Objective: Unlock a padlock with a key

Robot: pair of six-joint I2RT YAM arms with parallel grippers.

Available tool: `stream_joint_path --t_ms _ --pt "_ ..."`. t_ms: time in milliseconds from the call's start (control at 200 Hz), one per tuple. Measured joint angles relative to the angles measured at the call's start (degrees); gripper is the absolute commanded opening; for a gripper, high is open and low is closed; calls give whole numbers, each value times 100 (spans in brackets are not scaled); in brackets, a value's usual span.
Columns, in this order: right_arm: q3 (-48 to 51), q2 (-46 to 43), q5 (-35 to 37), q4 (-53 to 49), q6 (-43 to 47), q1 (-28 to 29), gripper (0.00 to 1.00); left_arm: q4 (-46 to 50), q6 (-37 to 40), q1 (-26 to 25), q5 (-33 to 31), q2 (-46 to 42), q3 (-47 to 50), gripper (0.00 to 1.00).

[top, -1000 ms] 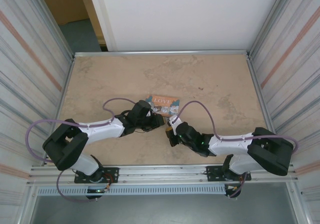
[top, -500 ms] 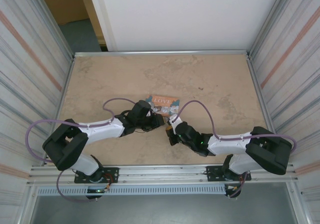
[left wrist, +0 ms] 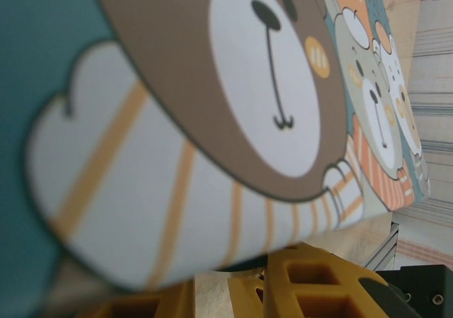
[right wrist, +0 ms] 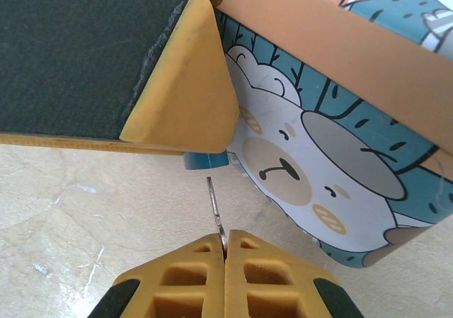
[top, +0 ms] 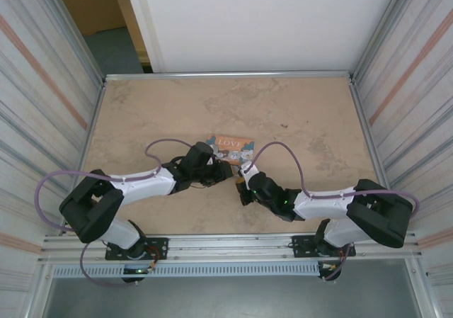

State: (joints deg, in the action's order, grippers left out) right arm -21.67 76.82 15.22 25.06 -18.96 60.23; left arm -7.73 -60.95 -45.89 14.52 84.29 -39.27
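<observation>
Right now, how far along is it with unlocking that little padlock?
Done: the right gripper holds the key, pinched and aimed at the padlock, whose blue body peeks from under the left gripper. In hand: lining up; a gap separates them. Left: inserting, turning, popping it open.

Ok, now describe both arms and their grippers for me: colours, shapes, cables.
The left arm and right arm match: white links, bulky black joint housings, a purple cable looping off each. The right gripper has mustard-yellow fingers moulded with square recesses; the left gripper has the same yellow, with a dark textured face.
</observation>
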Motion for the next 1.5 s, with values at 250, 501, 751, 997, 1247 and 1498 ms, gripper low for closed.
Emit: stream_joint_path --t_ms 250,501,751,997,1247,1498 --pt "-31 0 -22 50 0 -26 0 -4 0 0 0 -26 2 16" --pt "-31 0 -70 74 0 -98 0 -50 0 0 -13 -31 9 16" --pt "-31 0 -90 105 0 -111 0 -109 0 2 -22 -33 28 16" --pt "-31 -2 -157 118 -2 -111 0 -129 0 2 -61 -33 44 16" --pt "-28 -28 -153 131 -2 -111 0 -149 0 2 -72 -52 52 16" --pt "-31 -35 -151 131 -4 -111 0 -146 0 2 -85 -66 52 16"
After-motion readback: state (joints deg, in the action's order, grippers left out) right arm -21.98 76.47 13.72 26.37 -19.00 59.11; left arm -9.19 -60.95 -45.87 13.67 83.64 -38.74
